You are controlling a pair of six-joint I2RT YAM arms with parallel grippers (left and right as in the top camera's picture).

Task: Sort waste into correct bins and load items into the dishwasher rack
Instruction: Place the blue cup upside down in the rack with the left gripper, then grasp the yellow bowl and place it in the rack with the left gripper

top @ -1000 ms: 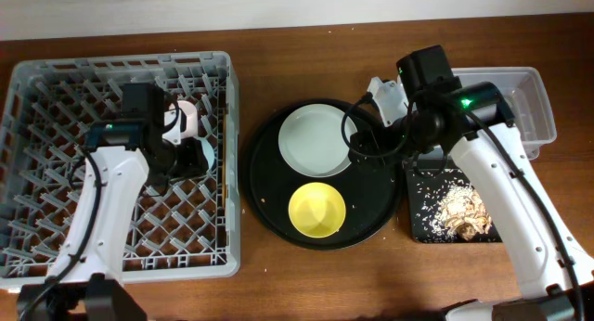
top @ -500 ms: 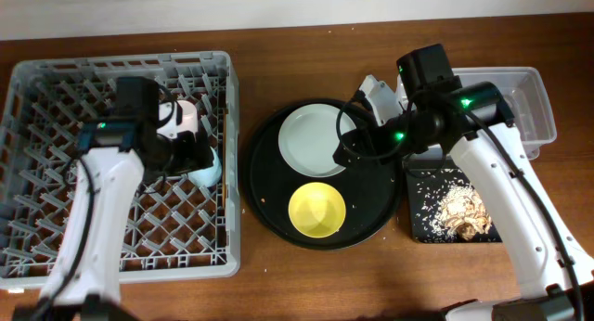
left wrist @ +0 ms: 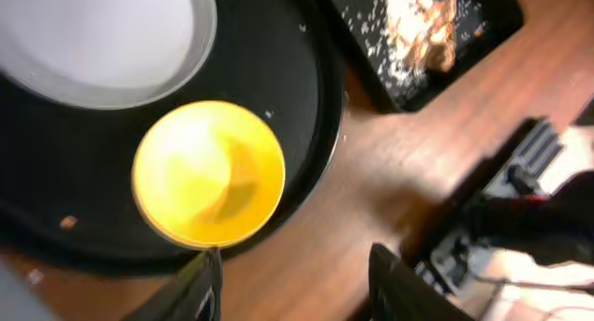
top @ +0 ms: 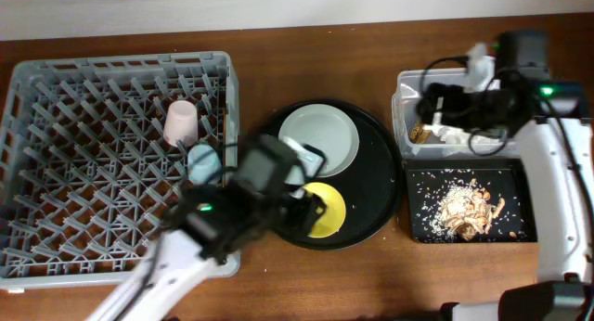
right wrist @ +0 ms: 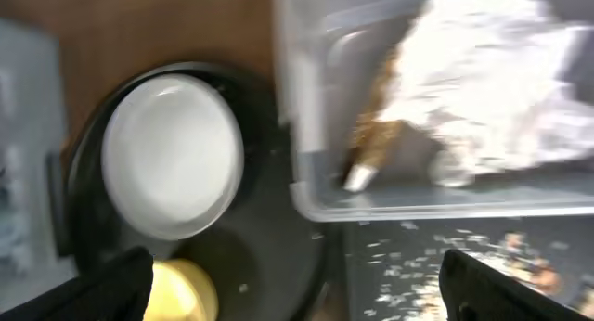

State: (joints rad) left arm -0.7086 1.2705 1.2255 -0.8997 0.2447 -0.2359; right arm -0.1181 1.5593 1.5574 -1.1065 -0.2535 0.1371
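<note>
Pink cup, overhead only, in rack

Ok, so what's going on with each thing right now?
Pink cup: in the rack.
Blue cup: in the rack.
Plate: empty, on round tray.
Yellow bowl: upright, empty, on round tray.
Clear tub: holds tissue and wrapper.
Black tray: holds food scraps.
Left tool: open, empty.
Right tool: open, empty.
</note>
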